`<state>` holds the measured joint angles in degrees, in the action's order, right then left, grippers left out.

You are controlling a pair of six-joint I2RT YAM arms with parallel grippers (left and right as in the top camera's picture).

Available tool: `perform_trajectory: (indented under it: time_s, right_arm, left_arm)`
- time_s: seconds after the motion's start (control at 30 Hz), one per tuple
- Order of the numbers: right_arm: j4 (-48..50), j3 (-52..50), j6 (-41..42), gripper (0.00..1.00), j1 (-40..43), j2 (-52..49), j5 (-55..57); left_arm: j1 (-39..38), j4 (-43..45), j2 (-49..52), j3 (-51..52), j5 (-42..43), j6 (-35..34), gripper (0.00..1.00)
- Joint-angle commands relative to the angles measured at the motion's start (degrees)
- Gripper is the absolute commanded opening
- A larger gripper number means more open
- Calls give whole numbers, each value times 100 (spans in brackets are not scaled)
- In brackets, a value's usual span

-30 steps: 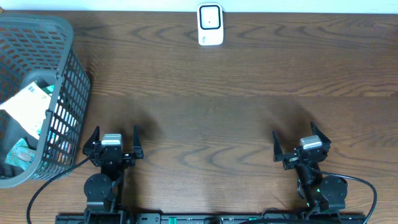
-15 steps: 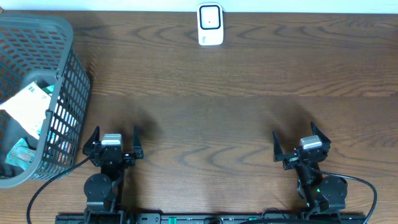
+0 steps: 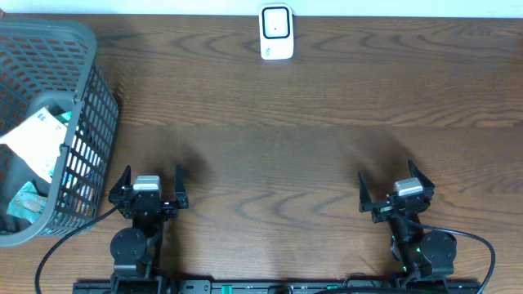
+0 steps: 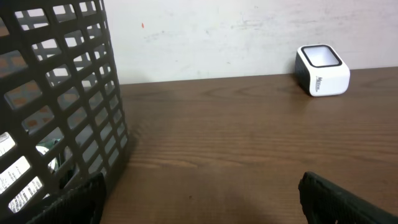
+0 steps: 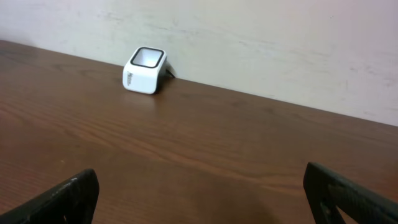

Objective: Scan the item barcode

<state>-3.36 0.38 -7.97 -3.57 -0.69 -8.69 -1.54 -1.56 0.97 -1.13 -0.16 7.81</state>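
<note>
A white barcode scanner point(image 3: 276, 33) with a dark window stands at the table's far edge, also seen in the left wrist view point(image 4: 321, 70) and the right wrist view point(image 5: 145, 70). Packaged items point(image 3: 37, 143) lie inside the grey basket point(image 3: 78, 49) at the left; a white and teal box shows on top, and a label shows through the mesh point(image 4: 18, 180). My left gripper point(image 3: 149, 184) rests open near the front edge, just right of the basket. My right gripper point(image 3: 397, 185) rests open at the front right. Both hold nothing.
The basket's mesh wall point(image 4: 68, 93) stands close to the left gripper's left finger. A pale wall point(image 5: 249, 43) rises right behind the scanner. Cables point(image 3: 466, 237) trail from the arm bases at the front edge.
</note>
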Motion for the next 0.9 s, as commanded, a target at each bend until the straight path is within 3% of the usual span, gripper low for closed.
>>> perform_trajectory:
  time_s: [0.0, 0.87]
  right_arm:
    - [-26, -7, 63, 99, -39, 26, 20]
    - [-26, -7, 63, 99, -39, 26, 20]
  left_arm:
    - [28, -254, 7, 90, -92, 96, 98]
    - [28, -227, 7, 90, -92, 323, 98]
